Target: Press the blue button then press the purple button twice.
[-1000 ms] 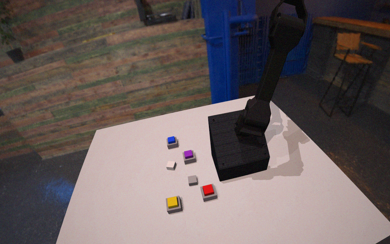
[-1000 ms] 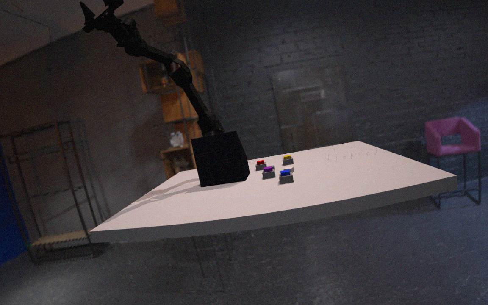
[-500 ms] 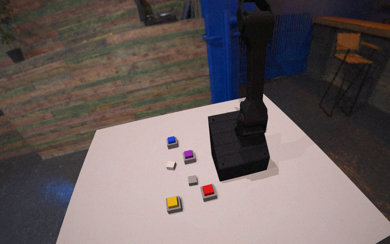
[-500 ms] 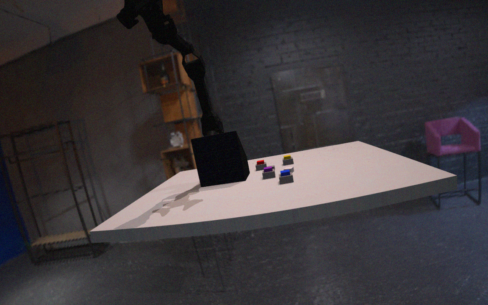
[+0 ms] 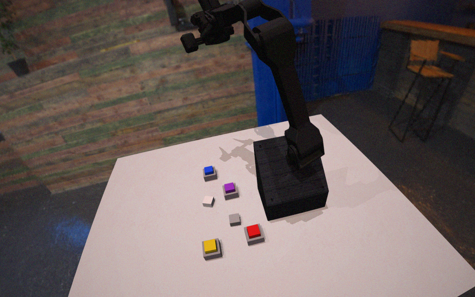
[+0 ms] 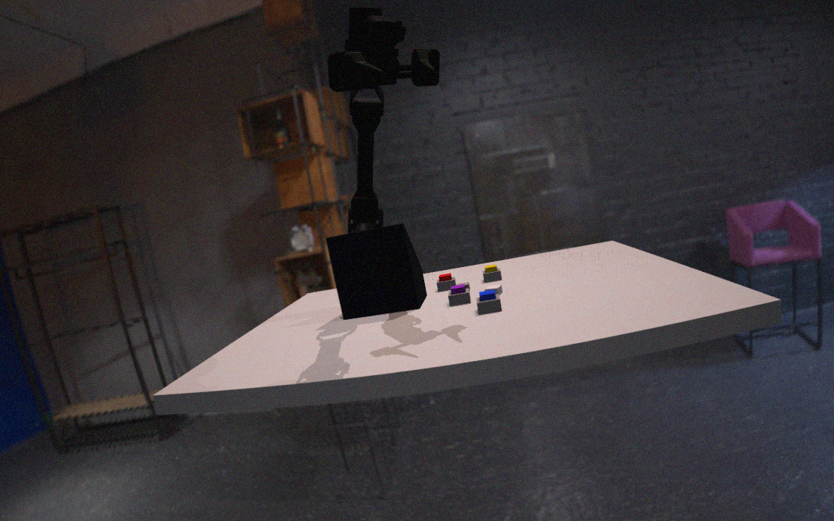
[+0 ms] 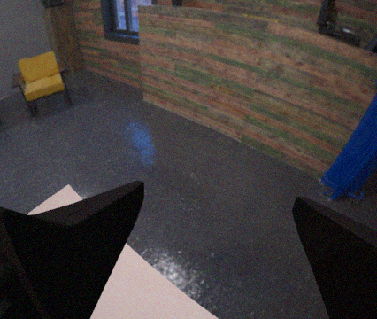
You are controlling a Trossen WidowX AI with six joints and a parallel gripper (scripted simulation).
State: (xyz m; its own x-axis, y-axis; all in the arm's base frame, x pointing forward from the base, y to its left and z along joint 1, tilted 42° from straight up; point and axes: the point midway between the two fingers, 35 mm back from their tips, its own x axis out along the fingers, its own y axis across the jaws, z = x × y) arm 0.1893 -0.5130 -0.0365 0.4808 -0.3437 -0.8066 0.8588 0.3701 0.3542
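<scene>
The blue button (image 5: 208,170) (image 6: 487,295) stands raised on its grey base. The purple button (image 5: 229,187) (image 6: 457,289) also stands raised, between the blue button and the arm's black base. My gripper (image 6: 387,69) (image 7: 220,198) is open with nothing between its fingers. It hangs high above the table, far from both buttons, and touches nothing. In the top view it is at the top, and one finger is hard to make out. The wrist view shows no buttons.
The red button (image 5: 253,231) (image 6: 445,277) and yellow button (image 5: 210,246) (image 6: 491,268) lie further along the table (image 5: 150,221) (image 6: 601,310). A white block (image 5: 208,201) and a grey block (image 5: 234,219) lie among the buttons. The black arm base (image 5: 287,184) (image 6: 374,272) stands beside them.
</scene>
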